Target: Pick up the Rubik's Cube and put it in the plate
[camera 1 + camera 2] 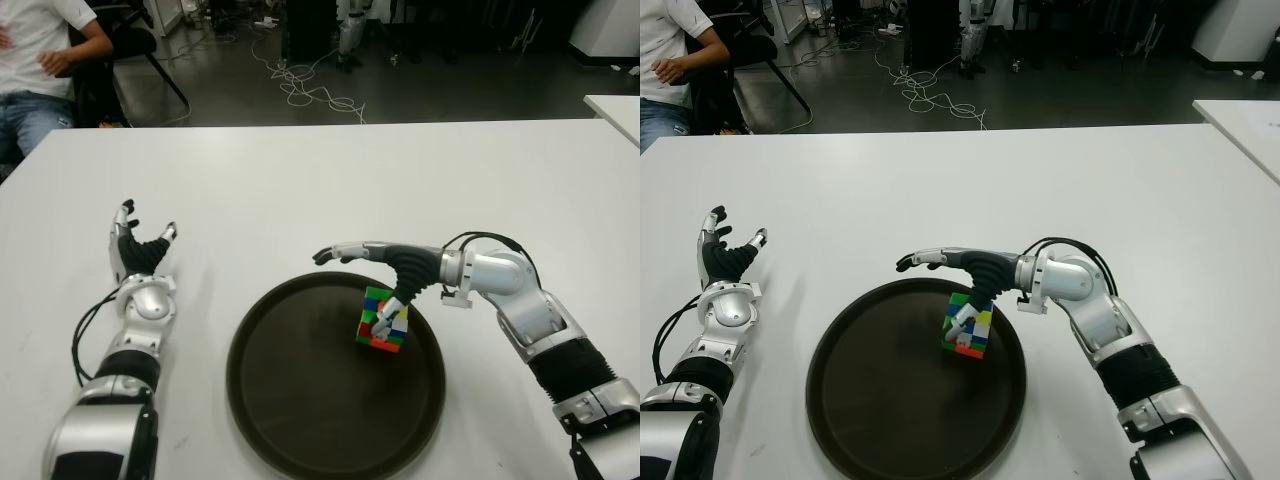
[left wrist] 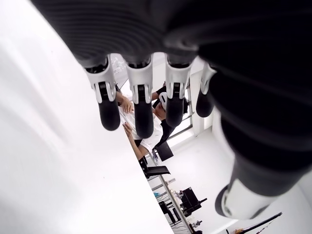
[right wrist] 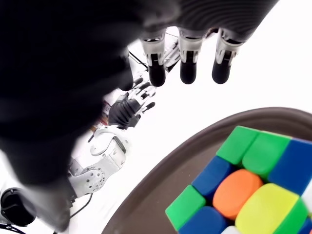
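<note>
Dark brown plate [image 1: 300,420] holds the Rubik's Cube [image 1: 384,320] near its far right rim, clear tray floor leftward. Right hand [image 1: 385,275] above it, fingers extended, thumb down but clear of the cube; no grip. Left hand [image 1: 140,255] spread, well left of the plate.

Plate [image 1: 270,420]: dark brown, smooth, slight sheen. Cube [image 1: 383,322]: glossy plastic tiles. Table [image 1: 300,190]: matt white. Right hand [image 1: 375,262]: ribbed black rubber, silver shell; left hand [image 1: 140,250] same.
</note>
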Available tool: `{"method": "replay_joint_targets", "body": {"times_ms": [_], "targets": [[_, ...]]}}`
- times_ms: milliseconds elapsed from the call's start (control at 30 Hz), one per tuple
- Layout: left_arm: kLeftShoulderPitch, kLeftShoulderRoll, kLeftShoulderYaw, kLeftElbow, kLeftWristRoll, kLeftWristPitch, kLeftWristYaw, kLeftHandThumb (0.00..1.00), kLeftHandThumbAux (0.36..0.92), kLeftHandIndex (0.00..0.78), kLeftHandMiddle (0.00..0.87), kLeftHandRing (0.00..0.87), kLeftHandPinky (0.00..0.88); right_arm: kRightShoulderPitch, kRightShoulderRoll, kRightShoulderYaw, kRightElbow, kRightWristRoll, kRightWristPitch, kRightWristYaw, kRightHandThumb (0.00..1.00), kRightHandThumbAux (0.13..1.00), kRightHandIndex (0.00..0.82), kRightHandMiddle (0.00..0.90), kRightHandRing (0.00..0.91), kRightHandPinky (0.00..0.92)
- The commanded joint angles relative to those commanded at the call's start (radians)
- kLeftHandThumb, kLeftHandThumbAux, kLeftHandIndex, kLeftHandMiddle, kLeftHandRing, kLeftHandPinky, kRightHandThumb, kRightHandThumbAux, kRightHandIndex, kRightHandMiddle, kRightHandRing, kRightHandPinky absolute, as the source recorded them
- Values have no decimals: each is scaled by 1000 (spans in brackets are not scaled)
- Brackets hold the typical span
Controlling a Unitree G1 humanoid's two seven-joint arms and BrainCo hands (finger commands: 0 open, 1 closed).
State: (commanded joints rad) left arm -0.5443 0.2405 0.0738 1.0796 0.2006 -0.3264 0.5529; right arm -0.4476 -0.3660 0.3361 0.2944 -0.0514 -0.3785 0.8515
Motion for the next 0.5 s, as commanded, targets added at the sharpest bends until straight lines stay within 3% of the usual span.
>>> {"method": "replay_joint_targets", "body": {"times_ms": [500], "targets": [[2, -3, 3, -1, -4, -17, -1, 381, 744, 98, 154, 162, 173, -5, -8, -5, 7, -24, -21, -19, 0, 589, 0, 0, 0, 0]]}}
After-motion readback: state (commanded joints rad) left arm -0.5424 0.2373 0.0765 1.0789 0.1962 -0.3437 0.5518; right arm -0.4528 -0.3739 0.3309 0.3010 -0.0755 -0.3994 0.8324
